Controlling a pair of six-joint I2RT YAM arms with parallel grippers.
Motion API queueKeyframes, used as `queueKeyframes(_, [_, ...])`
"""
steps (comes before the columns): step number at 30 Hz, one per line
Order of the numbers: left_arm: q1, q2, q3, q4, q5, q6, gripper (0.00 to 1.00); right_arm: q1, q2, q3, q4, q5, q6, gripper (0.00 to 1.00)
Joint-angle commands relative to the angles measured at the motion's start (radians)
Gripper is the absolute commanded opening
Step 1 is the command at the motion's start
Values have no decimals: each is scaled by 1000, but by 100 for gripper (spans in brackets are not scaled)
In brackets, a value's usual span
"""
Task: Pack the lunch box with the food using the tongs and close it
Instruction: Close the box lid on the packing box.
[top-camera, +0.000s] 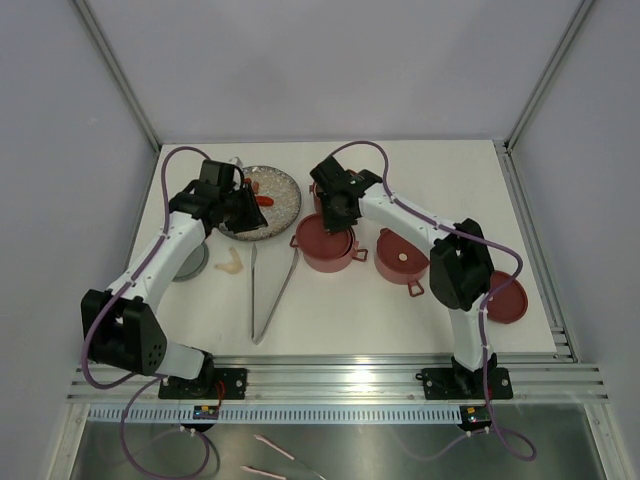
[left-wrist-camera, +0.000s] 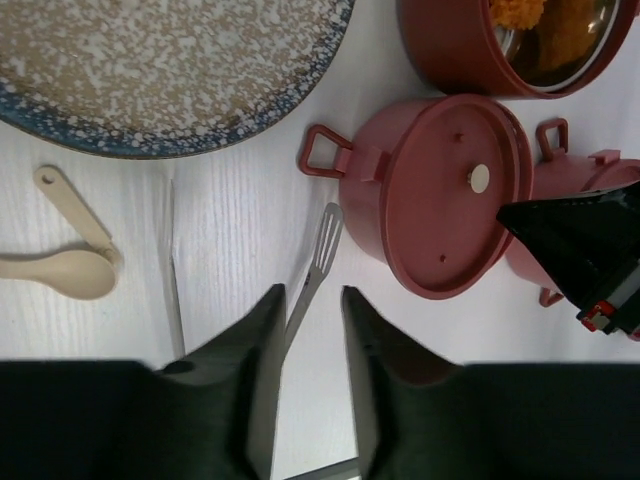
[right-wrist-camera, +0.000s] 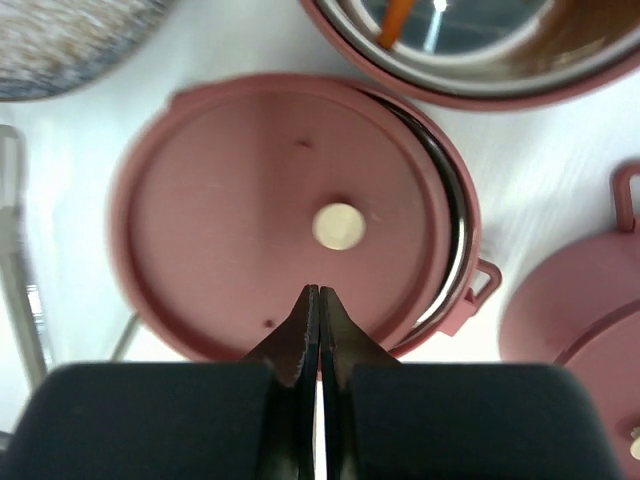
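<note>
The silvery tongs (top-camera: 270, 290) lie in a V on the table, their arms (left-wrist-camera: 318, 255) showing below my left gripper (left-wrist-camera: 310, 300). That gripper hovers by the near edge of the speckled plate (top-camera: 285, 190), its jaws apart with nothing between them. A red food piece (top-camera: 263, 199) lies on the plate. My right gripper (right-wrist-camera: 320, 292) is shut and empty, its tips over the flat lid (right-wrist-camera: 290, 210) of a lunch box tier (top-camera: 327, 243). The lid sits slightly askew, with steel rim showing on one side. Behind it an open tier (left-wrist-camera: 450, 45) holds orange food (left-wrist-camera: 545, 30).
Another lidded tier (top-camera: 402, 257) stands to the right, and a loose red lid (top-camera: 505, 297) lies by the right arm. A cream spoon (top-camera: 232, 265) lies left of the tongs, with a grey dish (top-camera: 190, 265) partly under the left arm.
</note>
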Motion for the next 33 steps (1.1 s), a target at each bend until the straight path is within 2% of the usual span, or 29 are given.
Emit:
queueKeyframes(1, [-3,19,-6,53,54,15,26,30,-24,104,-13,-14,-16,0])
queueKeyframes(2, [-3,26,-5,50,58,17,15,33,-10,117,-18,-19,-22,0])
queueKeyframes(6, [-5,49,-14,54,63,12,0,38,48,157,-24,-31,-25,0])
queueKeyframes(11, [-5,77,-35,68,91,9,0,41,133,257,-70,-66,-25,0])
queueKeyframes(20, [-69,141,-60,117,135,-12,0,41,210,247,-74,-49,-23,0])
queueKeyframes(33, [-134,218,-44,163,138,-32,0,41,141,203,-62,-11,-9,0])
